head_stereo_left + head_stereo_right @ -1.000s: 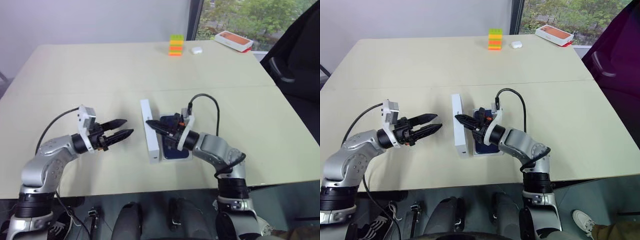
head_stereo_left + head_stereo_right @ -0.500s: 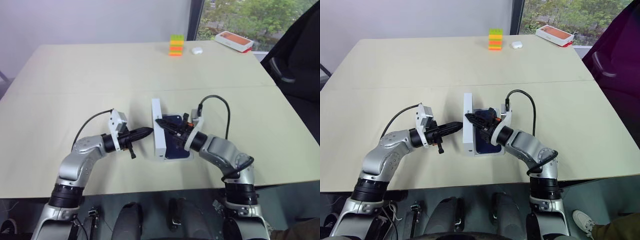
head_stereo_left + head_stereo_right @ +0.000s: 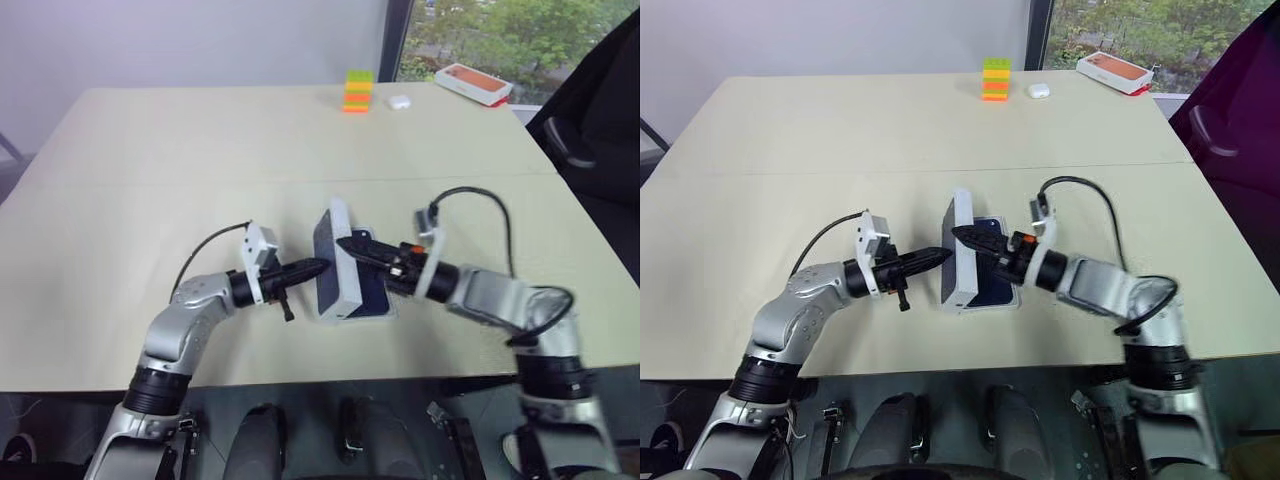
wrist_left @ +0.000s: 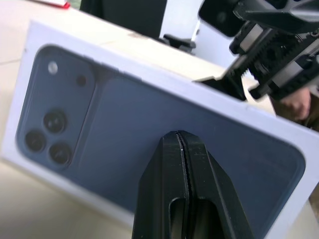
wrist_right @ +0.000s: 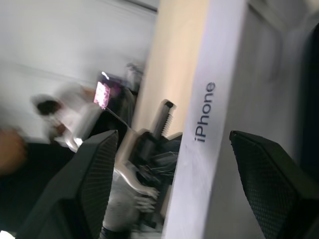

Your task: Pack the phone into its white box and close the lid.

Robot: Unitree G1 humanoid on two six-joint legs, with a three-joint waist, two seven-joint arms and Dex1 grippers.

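The lid (image 3: 335,262) leans over the white box (image 3: 372,308), which sits in the middle of the table (image 3: 150,160). Its printed phone picture faces the left pincer (image 3: 318,266). The phone (image 3: 372,285) lies dark blue inside the box under the tilted lid. The left pincer has its fingers pressed together, with the tip against the lid's printed face. The right pincer (image 3: 347,242) has its fingers apart on either side of the lid's top edge. Far back on the table stand a stack of coloured blocks (image 3: 357,90), a small white case (image 3: 398,101) and an orange-topped box (image 3: 474,82). A window shows green trees.

Probably office: pale table (image 3: 200,150), window (image 3: 480,30) (trees outside).
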